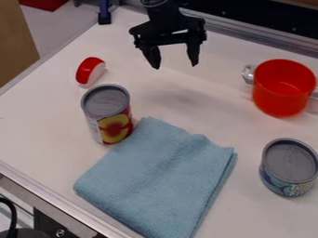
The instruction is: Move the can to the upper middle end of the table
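Observation:
The black gripper [175, 61] hangs over the upper middle of the table, its two fingers spread wide with nothing between them. A tall can [112, 122] with a fruit picture on its label stands upright at the left, below and to the left of the gripper, beside the cloth's upper left corner. A second, shorter can [288, 167] with a blue-green label stands upright at the lower right. Neither can touches the gripper.
A folded blue cloth [158, 179] lies across the lower middle. The orange-red pot [282, 88] with metal handles stands at the upper right. A small red and white object [90, 71] lies above the tall can. Metal rails [261, 38] border the white table.

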Motion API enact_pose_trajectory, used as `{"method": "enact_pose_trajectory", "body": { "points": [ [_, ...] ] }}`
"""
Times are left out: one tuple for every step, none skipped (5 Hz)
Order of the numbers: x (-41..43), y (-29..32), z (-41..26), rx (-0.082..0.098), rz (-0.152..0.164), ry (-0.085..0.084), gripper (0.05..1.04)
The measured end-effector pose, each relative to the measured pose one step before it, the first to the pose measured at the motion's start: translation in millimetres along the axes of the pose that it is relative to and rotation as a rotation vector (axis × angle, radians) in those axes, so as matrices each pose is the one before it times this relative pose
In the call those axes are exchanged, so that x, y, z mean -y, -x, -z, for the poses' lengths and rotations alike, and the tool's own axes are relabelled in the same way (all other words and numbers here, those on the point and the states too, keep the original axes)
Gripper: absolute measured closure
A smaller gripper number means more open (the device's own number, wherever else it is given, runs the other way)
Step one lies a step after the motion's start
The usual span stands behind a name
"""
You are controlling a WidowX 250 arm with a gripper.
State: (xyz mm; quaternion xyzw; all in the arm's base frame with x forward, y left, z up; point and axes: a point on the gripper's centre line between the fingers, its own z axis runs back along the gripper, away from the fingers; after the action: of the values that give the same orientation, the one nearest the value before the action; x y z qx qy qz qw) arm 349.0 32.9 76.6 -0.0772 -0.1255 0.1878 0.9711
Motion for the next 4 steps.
{"method": "enact_pose_trajectory", "body": {
  "points": [
    [-3.40,8.11,10.25,-0.0429,-0.0071,-0.0097,0.084],
    [-9.59,7.20,-2.34,-0.0573,-0.0292,-0.0224,0.084],
    [-7.00,2.22,-18.54,0.0043,0.0060,-0.0383,0.084],
    [-10.52,1.00,-17.84,0.0081,0.0540,-0.0393,0.084]
  ]
}}
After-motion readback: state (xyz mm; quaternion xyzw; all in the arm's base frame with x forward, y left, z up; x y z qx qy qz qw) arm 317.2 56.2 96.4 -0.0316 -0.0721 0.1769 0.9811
